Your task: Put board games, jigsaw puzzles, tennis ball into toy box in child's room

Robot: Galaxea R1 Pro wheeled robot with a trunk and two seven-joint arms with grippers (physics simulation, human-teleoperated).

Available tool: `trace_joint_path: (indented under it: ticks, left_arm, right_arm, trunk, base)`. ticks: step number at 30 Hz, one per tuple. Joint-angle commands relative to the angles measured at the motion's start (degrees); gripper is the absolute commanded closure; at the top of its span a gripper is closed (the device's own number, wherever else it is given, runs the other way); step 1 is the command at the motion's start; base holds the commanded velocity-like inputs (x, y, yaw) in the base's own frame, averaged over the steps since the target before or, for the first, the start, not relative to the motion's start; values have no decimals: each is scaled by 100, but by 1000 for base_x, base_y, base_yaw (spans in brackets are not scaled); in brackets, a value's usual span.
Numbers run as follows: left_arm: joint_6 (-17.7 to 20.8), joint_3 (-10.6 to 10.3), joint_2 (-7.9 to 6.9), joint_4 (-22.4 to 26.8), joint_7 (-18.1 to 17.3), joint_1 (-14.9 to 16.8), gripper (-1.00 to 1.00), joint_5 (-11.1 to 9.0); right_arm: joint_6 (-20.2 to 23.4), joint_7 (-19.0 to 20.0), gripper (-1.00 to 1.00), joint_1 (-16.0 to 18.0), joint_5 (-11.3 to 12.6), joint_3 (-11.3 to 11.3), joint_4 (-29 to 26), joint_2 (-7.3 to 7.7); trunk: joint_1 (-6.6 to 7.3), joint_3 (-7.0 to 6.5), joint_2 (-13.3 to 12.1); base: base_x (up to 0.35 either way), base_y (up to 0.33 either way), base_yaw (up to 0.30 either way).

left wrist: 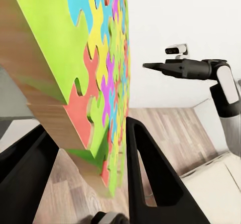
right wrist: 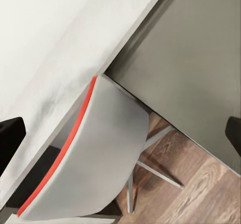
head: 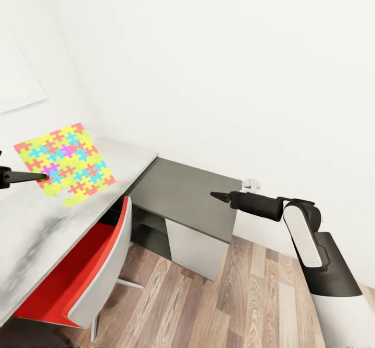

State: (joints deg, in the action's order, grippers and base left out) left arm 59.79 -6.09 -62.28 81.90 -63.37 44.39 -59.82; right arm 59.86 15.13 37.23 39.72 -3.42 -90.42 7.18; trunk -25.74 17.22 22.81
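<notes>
While the toy box is nowhere to be seen in these views, 1 jigsaw puzzle (head: pixel 64 163) is already off the table (head: pixel 31 233), raised and tilted above the pale top at about 10 o'clock in the head view. So I judge the task to be partway at best: this puzzle is lifted but not yet binned, and how many other toys are already in the box cannot be told.

The left gripper (head: pixel 42 177) comes in from 9 o'clock and meets the puzzle's near edge. In the left wrist view the slab (left wrist: pixel 95 78) stands edge-on between the 2 black fingers (left wrist: pixel 150 179), which appear clamped on its lower edge, so it looks held rather than resting.

The right gripper (head: pixel 214 195) hangs over the dark grey cabinet (head: pixel 182 192) at about 4 o'clock from the puzzle, well apart from it. Its fingertips sit at opposite borders of the right wrist view, spread wide with nothing between them, above the red chair (right wrist: pixel 95 163).
</notes>
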Motion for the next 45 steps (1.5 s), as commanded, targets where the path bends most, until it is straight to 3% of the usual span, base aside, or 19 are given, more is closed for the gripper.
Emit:
trace_joint_path:
  ticks: [1, 5, 7, 11, 23, 45]
  left_arm:
    - [21, -24, -33, -7, -48, 17, 100, -7]
    - [21, -25, -131, -7, -274, 17, 100, -10]
    - [21, -30, -154, -7, -355, 17, 100, -11]
    - [21, -37, -166, -7, -404, 17, 100, -12]
    - [21, -34, -293, -7, -421, 17, 100, -12]
    - [21, -33, -293, 2, -421, 17, 100, -13]
  right_arm:
    - [14, 53, -100, 12, -58, 0, -3, -2]
    - [14, 36, -100, 28, -64, -22, 1, -100]
    - [14, 34, -100, 29, -82, -138, -5, -232]
    - [14, 32, -100, 30, -93, -298, -9, -301]
    - [14, 60, -100, 32, -87, -282, -19, -285]
    - [14, 73, -100, 39, -96, -265, -19, -246]
  trunk:
    - [-4, 3, 11]
    - [-4, -28, 11]
    - [-4, -44, 11]
    - [-4, -75, 11]
    - [-4, -170, 11]
    - [-4, -346, 11]
  base:
    - [0, 0, 186]
    - [0, 0, 186]
    - [0, 0, 186]
    - [0, 0, 186]
    - [0, 0, 186]
    - [0, 0, 171]
